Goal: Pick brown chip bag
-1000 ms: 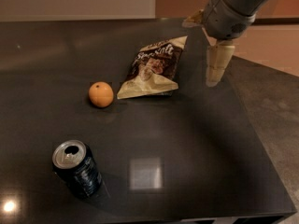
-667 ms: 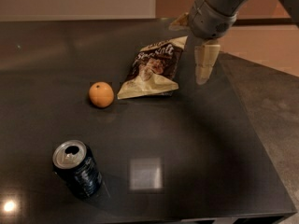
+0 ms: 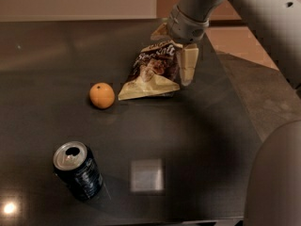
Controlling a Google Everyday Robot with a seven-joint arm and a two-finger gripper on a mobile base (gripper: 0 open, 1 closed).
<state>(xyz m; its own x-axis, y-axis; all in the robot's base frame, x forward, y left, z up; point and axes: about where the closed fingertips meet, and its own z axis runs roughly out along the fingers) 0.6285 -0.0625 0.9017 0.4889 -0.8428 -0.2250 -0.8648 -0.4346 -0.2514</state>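
The brown chip bag (image 3: 149, 72) lies flat on the dark table (image 3: 197, 140), dark brown in the middle with white lettering and tan-cream ends. My gripper (image 3: 171, 56) hangs over the bag's far right end. Its cream fingers (image 3: 188, 64) are spread apart: one stands at the bag's right edge, the other shows behind the far end. The gripper is open and holds nothing.
An orange (image 3: 102, 95) sits just left of the bag. A dark open drink can (image 3: 77, 171) stands at the front left. The table's right edge runs beside a grey floor (image 3: 263, 98). Part of the robot's body (image 3: 277, 182) fills the lower right corner.
The gripper has moved left, from beside the bag's right side to over the bag's far right end. The bag, orange and can have not moved.
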